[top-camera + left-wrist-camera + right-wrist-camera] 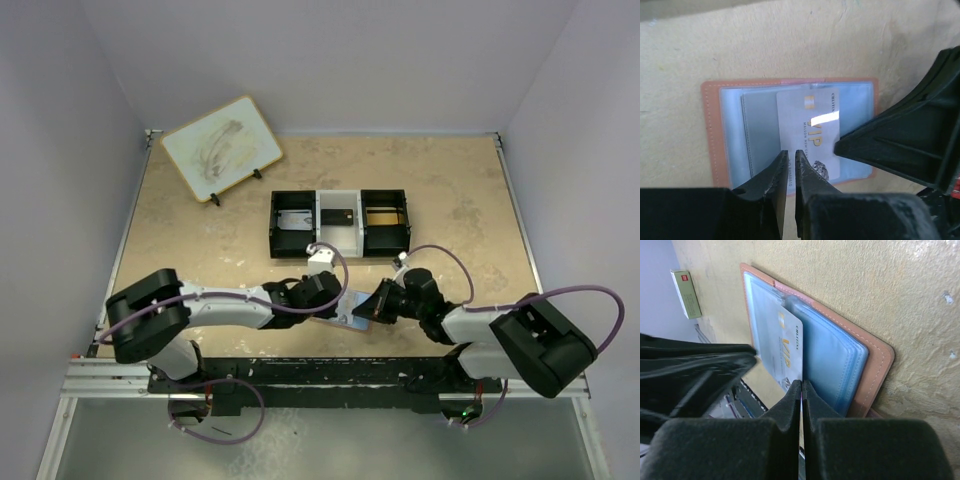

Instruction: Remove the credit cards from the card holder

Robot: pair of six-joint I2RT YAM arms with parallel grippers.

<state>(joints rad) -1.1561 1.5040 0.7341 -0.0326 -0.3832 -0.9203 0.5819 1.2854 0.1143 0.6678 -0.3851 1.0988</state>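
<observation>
**Card holder [715, 150] lies open, one card on top of it**

The card holder lies flat and open on the table [200, 250], on the near side of the tray [272, 222], between the tray and the arm bases. From above it is almost fully hidden under the two grippers, which meet there, and only a pale strip of it shows. The wrist views show its brown rim and its grey-blue plastic slots.

One credit card [810, 125], pale grey with the letters VIP, lies across these slots. I cannot tell whether one end of it sits inside a slot. Its small print is too blurred to read, and it is not possible to see whether other cards are in the slots.

The left gripper [791, 152] has its jaws parted by a thin slit and grasps nothing. Its tips are at one long edge of the card, but I cannot tell if they touch it. The right gripper [801, 384] is clenched with the edge of the card between the jaws. Its tips meet the opposite long edge of the card, beside the bulging slots.

Each of the three compartments of the tray holds a flat thing, too small to name. Beyond the tray, to its left, a white board [220, 148] with a wooden rim stands tilted.
</observation>
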